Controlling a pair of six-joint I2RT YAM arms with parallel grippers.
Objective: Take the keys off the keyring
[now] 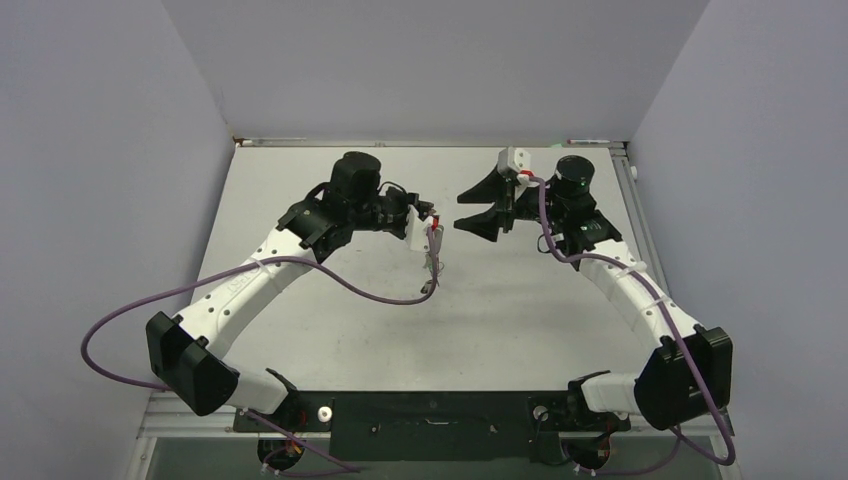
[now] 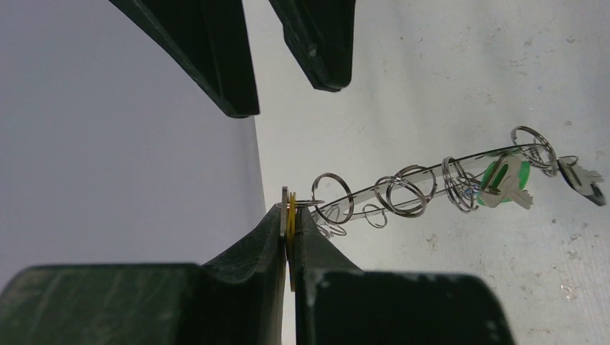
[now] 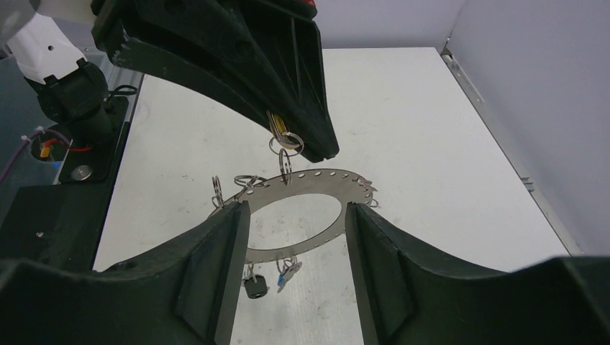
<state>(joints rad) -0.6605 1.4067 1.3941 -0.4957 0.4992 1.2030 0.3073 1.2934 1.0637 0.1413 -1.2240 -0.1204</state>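
Keyring [image 3: 338,177], hung by a yellow key [image 2: 291,215] from the left gripper [image 3: 291,140], blocks the way ahead of the right gripper [image 3: 296,215]; the table [image 3: 431,144] around lies open.

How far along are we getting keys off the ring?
Nothing visibly off yet. The left gripper pinches the yellow key, keyring hanging from it; the jaws of the right gripper are open short of the keyring. The green key, blue key and black key are left to remove.
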